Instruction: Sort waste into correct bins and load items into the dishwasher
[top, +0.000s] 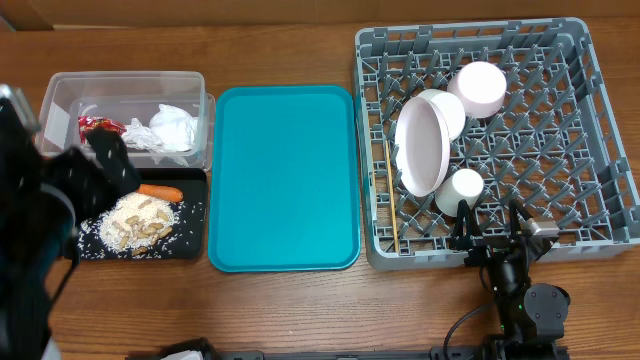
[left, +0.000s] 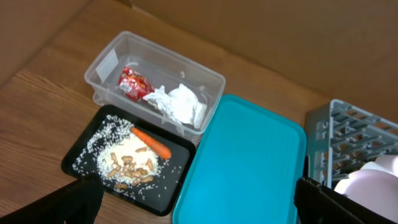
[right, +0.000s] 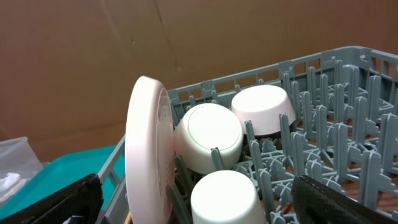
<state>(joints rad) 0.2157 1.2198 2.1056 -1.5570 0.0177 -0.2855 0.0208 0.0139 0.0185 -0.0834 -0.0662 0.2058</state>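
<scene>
The clear tub (top: 60, 95) (left: 112, 53) holds a red wrapper (top: 92, 125) (left: 134, 83) and crumpled white paper (top: 170, 130) (left: 180, 102). A carrot (top: 160, 191) (left: 151, 142), beige scraps (top: 135, 220) (left: 130, 168) and rice lie in the black tray (top: 195, 250) (left: 78, 163). In the grey rack (top: 600, 130) (right: 336, 124), a plate (top: 422, 148) (right: 149, 155) stands on edge beside two upturned bowls (top: 478, 88) (right: 264, 109) and a cup (top: 462, 190) (right: 224, 196). Chopsticks (top: 390, 195) lie along its left side. My left gripper (top: 90, 185) (left: 196, 186) hangs open above the bins. My right gripper (top: 492, 222) (right: 205, 202) is open near the cup, holding nothing.
A flat teal serving tray (top: 285, 180) (left: 249, 162) lies between the bins and the rack, with nothing on it. A brown cardboard wall (right: 93, 50) stands behind the table. Bare wood shows along the front edge.
</scene>
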